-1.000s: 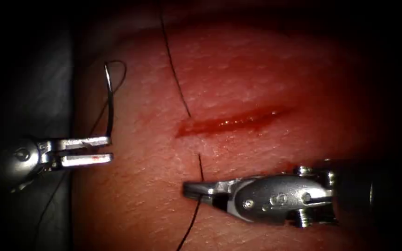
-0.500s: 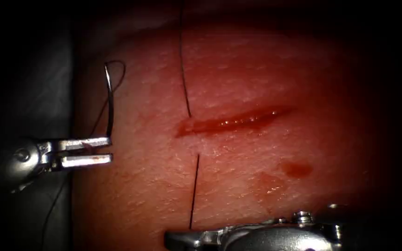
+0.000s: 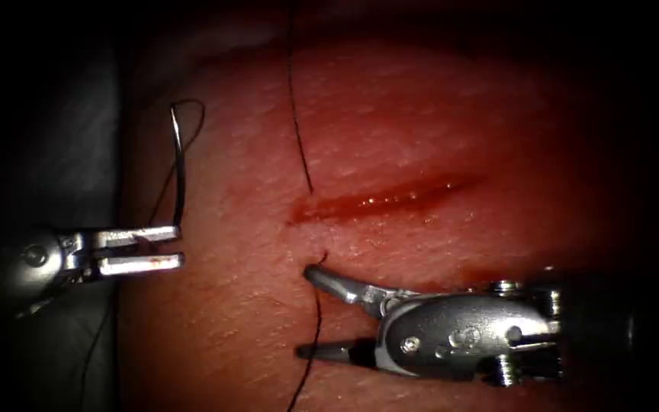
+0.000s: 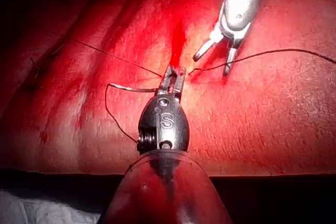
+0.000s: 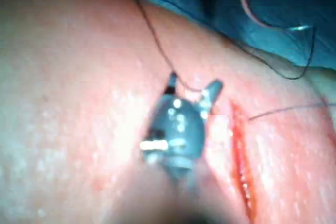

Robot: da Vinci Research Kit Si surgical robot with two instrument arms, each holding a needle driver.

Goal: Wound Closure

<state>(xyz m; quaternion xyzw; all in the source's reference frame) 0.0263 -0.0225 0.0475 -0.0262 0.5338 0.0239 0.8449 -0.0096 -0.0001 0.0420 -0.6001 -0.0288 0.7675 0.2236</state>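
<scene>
The cut [image 3: 383,200] runs across the tissue [image 3: 436,114], wet with red fluid. Dark thread [image 3: 299,137] enters at the cut's left end, comes out just below it and trails down. My left tool [image 3: 181,246] is left of the cut at the tissue's edge. It is shut on the curved needle [image 3: 181,168] near the end away from the thread. The needle stands up, clear of the tissue. My right tool [image 3: 305,311] lies below the cut's left end. It is open, the thread running loose between its jaws. From the left wrist, the left tool [image 4: 175,72] grips the needle [image 4: 134,88].
Grey cloth [image 3: 78,152] lies beyond the tissue's left edge, under the left tool. A loop of thread [image 3: 196,107] hangs from the needle's upper end and falls past the left tool. The right tool's body [image 3: 467,336] covers the tissue below the cut.
The right tool, shut on the thread, pulled it down and taut. It has since come back up toward the cut and opened, and the thread is slack. Left tool and needle stayed still.
</scene>
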